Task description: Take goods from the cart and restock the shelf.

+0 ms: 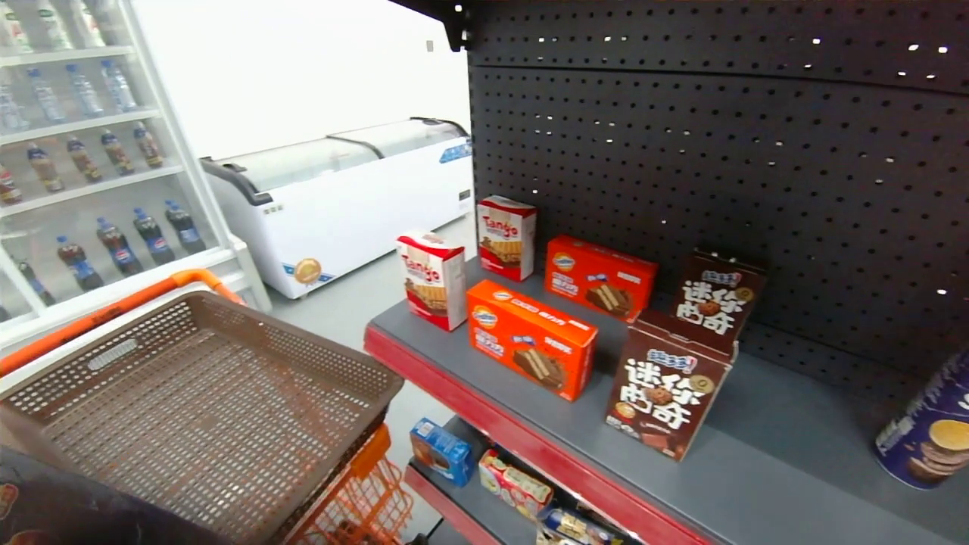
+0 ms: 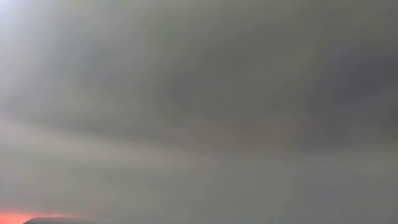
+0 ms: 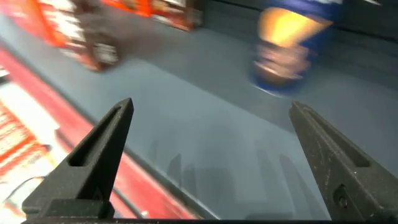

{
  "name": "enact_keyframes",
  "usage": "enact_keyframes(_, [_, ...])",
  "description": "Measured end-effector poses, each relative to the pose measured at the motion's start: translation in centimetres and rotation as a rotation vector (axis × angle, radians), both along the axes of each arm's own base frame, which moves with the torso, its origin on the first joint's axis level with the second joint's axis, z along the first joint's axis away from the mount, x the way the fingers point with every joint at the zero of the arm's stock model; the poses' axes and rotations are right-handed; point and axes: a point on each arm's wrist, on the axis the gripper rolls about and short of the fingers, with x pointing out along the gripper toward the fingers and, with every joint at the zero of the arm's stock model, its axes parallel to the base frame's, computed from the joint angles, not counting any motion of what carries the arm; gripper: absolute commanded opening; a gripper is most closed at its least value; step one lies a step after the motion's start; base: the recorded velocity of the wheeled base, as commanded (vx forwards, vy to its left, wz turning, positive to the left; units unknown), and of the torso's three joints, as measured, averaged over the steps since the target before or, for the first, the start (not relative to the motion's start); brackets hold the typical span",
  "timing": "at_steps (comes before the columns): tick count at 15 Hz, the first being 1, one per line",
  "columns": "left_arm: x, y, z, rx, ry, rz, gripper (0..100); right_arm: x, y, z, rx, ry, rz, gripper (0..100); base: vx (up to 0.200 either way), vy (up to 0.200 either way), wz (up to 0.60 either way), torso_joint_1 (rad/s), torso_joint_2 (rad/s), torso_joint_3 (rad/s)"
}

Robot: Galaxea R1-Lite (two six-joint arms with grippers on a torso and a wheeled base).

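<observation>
Grey shelf (image 1: pixel 757 469) holds 6 boxes (image 1: pixel 530 348) and, at its right, a blue tin (image 1: pixel 927 431); right hand (image 3: pixel 211 106) hangs near it, jaws apart, empty. Tin looks stiff, slippery; grip across its middle.

Blue cookie tin (image 3: pixel 289 46) is standing upright on the grey shelf (image 3: pixel 205 81), right out front of the right gripper (image 3: pixel 211 104), whose fingers are spread wide. Brown boxes (image 1: pixel 666 393) and orange boxes (image 1: pixel 530 341) stand further along, off to one side of it.
</observation>
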Motion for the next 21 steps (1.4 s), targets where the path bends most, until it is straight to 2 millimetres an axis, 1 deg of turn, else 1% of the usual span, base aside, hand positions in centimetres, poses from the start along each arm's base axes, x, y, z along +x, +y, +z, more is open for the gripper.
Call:
enact_keyframes(4, [-0.06,-0.07,-0.77,0.000,0.030,-0.031,0,0.00,0.00,0.00,0.000,0.000,-0.001,100,0.000,0.000,-0.60,-0.001,0.00,0.005])
enact_keyframes(8, [-0.22,-0.18,-0.91,-0.009,0.037,-0.085,0,0.00,0.00,0.00,0.000,0.000,0.000,100,0.000,0.000,0.00,0.000,0.00,0.000])
enact_keyframes(11, [-0.36,-0.38,-0.28,-0.038,0.022,-0.188,0,0.00,0.00,0.00,0.000,0.000,-0.001,100,0.000,0.000,0.00,0.000,0.00,0.000])
enact_keyframes(18, [-0.36,-0.56,-0.11,-0.054,0.028,-0.268,0,0.00,0.00,0.00,0.000,0.000,-0.001,100,0.000,0.000,0.00,0.000,0.00,0.000])
enact_keyframes(21, [-0.39,-0.60,-0.26,-0.055,0.034,-0.286,0,0.00,0.00,0.00,0.000,0.000,-0.001,100,0.000,0.000,-0.60,-0.001,0.00,0.005])
